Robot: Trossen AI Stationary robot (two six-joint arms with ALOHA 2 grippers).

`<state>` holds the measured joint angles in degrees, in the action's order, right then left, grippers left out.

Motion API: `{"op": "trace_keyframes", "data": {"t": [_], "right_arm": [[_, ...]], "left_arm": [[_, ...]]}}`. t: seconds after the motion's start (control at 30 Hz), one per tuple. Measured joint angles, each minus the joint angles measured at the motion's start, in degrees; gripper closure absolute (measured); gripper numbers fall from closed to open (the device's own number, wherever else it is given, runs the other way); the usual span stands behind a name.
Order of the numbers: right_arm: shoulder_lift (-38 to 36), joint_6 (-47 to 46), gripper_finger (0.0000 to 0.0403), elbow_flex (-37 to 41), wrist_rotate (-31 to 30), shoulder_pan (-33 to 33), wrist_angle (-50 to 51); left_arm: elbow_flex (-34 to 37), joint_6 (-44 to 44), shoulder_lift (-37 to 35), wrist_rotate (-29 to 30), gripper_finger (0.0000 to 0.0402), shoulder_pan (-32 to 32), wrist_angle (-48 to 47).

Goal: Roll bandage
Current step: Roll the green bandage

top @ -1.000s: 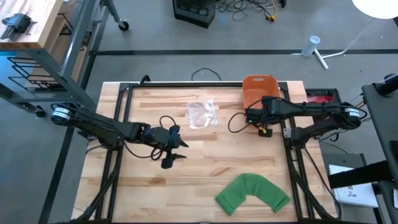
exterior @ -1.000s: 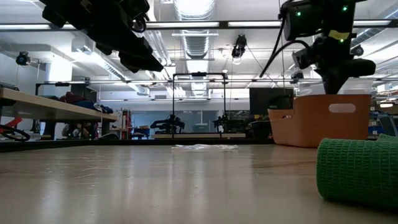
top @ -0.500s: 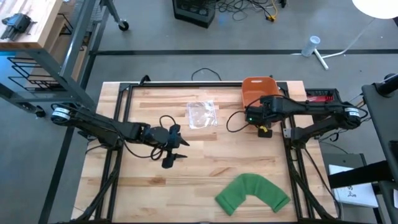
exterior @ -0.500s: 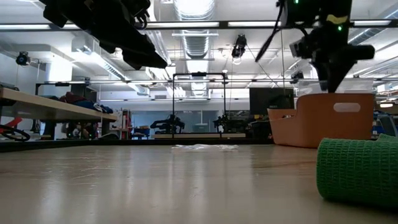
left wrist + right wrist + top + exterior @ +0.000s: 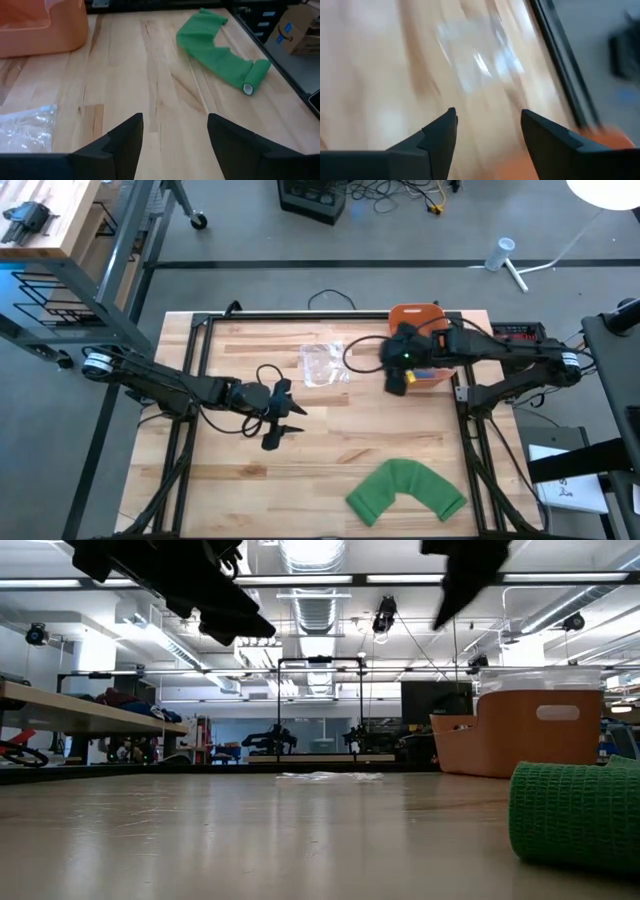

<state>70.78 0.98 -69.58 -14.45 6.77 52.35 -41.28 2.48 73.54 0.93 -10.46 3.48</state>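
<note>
The left tool shows its two dark fingers spread apart, with nothing between them — only bare wooden surface. Beyond lies a green bandage, mostly unrolled in a bent strip, one end rolled up with its hollow core showing. An orange bin stands at one far corner, and a clear plastic bag lies near the fingers. A cardboard box sits off the surface.
</note>
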Motion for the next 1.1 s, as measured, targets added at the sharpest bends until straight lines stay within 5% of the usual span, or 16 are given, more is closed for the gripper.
{"op": "trace_keyframes", "data": {"t": [0.2,0.43,0.6,0.83,0.97,1.1], "right_arm": [[3.4,-0.8,0.0187,9.7,7.6,-1.4,-33.7],[16.2,-5.5,0.0187,16.7,2.4,-1.5,-55.5],[22.9,-8.1,0.0199,14.6,1.4,-3.0,-53.1],[25.7,-7.6,0.0215,3.9,-4.6,-9.7,-32.3],[25.7,-13.6,0.0219,-0.4,-5.2,-16.6,-19.0],[25.1,-20.6,0.022,-0.2,-5.2,-26.5,-15.7]], "left_arm": [[0.0,0.0,0.0,0.0,0.0197,0.0,1.0],[0.0,0.0,0.0,0.0,0.0202,0.0,0.9],[0.0,0.0,0.0,0.0,0.0196,0.0,1.1],[0.0,0.0,-0.1,0.0,0.0179,0.0,1.7],[0.0,0.0,-0.1,0.0,0.0169,0.0,1.7],[0.0,0.0,-0.1,0.0,0.0161,0.0,1.7]]}}
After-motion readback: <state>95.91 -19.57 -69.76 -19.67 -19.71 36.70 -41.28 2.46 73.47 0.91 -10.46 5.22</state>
